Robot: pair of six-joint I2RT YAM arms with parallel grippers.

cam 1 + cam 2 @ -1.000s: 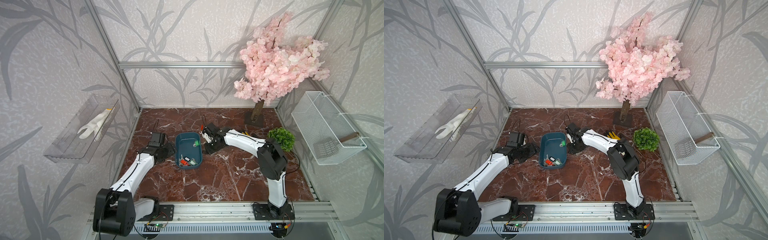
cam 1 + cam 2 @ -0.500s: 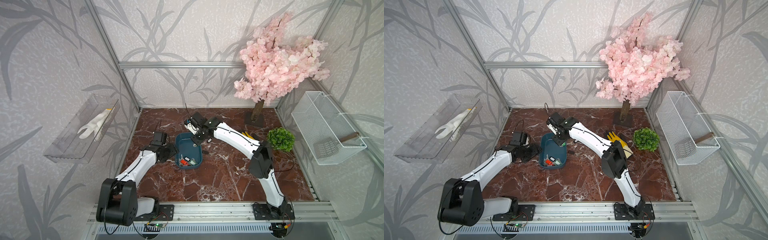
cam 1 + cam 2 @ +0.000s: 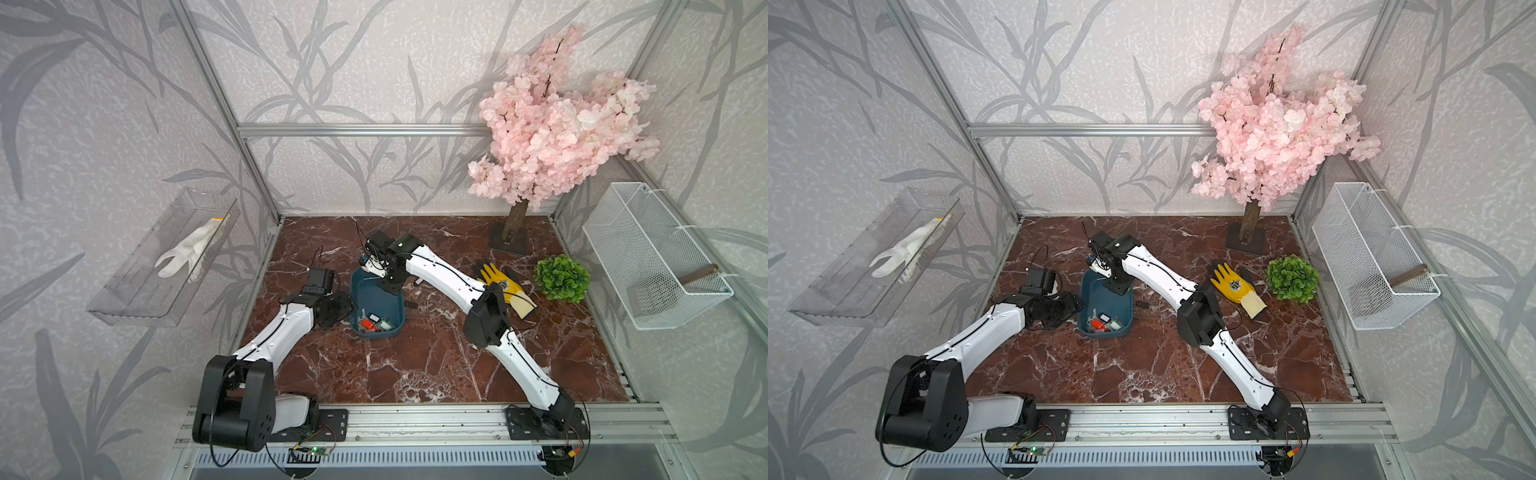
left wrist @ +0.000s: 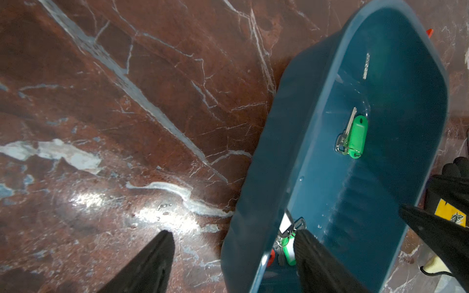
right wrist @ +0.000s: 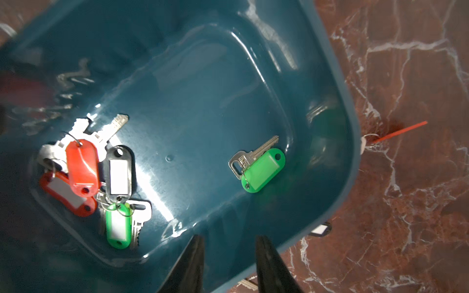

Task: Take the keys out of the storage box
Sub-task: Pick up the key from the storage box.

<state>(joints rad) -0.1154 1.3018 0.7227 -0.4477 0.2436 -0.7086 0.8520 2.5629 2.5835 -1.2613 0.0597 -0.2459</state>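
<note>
Lower half-parted, empty right gripper (image 5: 228, 238) onto lone green-tagged key (image 5: 261, 168), pinching across its width; steady storage box (image 4: 291, 126) with wide-spread left gripper (image 4: 234, 232) astride its wall.

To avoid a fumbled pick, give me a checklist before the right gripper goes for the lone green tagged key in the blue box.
1. Right gripper open and empty: ok.
2. Green-tagged key lies apart from the key pile: ok.
3. Nothing lies on that key: ok.
4. Left gripper clamped on the storage box: not ok, open astride its wall.
5. Storage box flat on the table: ok.
</note>
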